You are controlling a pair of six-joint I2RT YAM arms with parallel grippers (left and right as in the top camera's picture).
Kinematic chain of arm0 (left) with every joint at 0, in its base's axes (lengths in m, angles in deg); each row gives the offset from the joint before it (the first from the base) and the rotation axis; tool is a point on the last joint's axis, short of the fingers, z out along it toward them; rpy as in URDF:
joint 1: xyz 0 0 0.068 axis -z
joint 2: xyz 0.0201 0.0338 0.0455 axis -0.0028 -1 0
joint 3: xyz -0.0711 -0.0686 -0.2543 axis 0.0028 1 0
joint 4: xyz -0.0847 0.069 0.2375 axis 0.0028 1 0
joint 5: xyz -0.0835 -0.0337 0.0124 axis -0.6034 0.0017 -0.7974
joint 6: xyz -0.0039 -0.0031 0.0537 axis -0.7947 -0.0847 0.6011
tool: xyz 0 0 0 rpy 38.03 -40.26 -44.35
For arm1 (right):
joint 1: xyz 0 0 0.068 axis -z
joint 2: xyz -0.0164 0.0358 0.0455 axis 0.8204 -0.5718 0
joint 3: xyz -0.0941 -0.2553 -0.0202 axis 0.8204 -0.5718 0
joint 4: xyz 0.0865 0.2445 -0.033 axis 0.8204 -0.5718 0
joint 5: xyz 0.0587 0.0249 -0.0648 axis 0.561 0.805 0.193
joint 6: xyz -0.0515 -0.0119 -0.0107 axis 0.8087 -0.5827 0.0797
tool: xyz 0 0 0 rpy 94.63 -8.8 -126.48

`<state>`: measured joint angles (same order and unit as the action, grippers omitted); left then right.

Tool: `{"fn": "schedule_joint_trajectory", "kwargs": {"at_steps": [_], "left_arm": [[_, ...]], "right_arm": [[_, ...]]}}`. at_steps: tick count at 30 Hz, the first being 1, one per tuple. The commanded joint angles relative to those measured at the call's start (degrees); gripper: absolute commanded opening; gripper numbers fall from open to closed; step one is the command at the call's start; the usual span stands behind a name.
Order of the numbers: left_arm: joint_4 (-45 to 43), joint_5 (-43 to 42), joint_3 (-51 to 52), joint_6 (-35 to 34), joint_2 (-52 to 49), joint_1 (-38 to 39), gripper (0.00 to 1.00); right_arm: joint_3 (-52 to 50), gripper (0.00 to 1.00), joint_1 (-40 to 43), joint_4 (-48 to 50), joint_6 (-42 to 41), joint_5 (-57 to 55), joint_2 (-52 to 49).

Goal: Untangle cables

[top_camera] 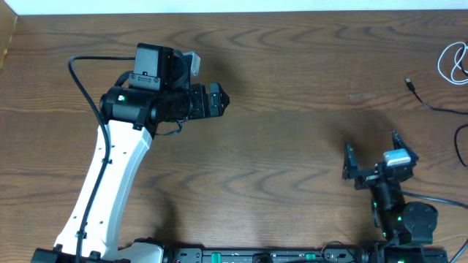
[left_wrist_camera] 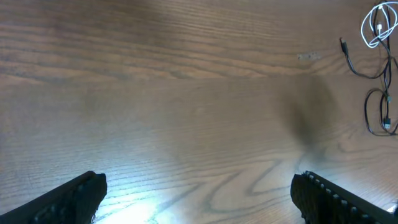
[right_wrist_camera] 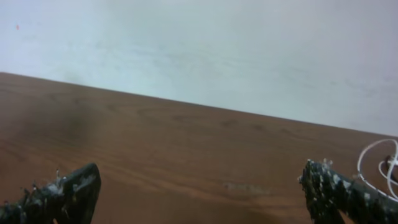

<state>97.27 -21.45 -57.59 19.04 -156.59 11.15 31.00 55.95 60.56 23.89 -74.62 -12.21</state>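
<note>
The cables lie at the table's far right edge. A white cable [top_camera: 452,62] is coiled in a loop. A black cable [top_camera: 423,100] with a small plug end runs below it, and another black loop [top_camera: 458,146] lies nearer the front. The left wrist view shows the white loop [left_wrist_camera: 375,25], the black cable [left_wrist_camera: 357,66] and the black loop [left_wrist_camera: 375,112]. The right wrist view shows only part of the white loop [right_wrist_camera: 372,163]. My left gripper [top_camera: 221,101] [left_wrist_camera: 199,199] is open and empty, far left of the cables. My right gripper [top_camera: 371,145] [right_wrist_camera: 199,193] is open and empty, in front and left of them.
The brown wooden table [top_camera: 292,66] fills the view. A pale wall [right_wrist_camera: 199,50] rises behind its far edge. The left arm's thick black wire [top_camera: 84,80] arcs off its left side. The right arm's base [top_camera: 409,223] sits at the front right.
</note>
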Motion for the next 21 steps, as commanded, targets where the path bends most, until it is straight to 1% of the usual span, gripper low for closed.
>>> {"fn": "schedule_joint_trajectory", "kwargs": {"at_steps": [1, 3, 9, 11, 21], "left_arm": [[0.0, 0.5, 0.1, 0.5, 0.5, -0.1, 0.99], [0.0, 0.5, 0.1, 0.5, 0.5, -0.1, 0.99], [0.0, 0.5, 0.1, 0.5, 0.5, -0.1, 0.99], [0.0, 0.5, 0.1, 0.5, 0.5, -0.1, 0.99], [0.0, 0.5, 0.1, 0.5, 0.5, -0.1, 0.99]], "right_arm": [[-3.5, 0.99, -0.5, 0.7, 0.9, 0.0, 3.1], [-5.0, 0.99, -0.6, 0.7, 0.9, 0.0, 4.6], [-5.0, 0.99, -1.2, -6.7, 0.5, -0.4, 7.5], [-5.0, 0.99, -1.2, -6.5, -0.7, -0.5, 7.5], [-5.0, 0.99, -1.2, -6.4, -0.6, -0.5, 7.5]]}}
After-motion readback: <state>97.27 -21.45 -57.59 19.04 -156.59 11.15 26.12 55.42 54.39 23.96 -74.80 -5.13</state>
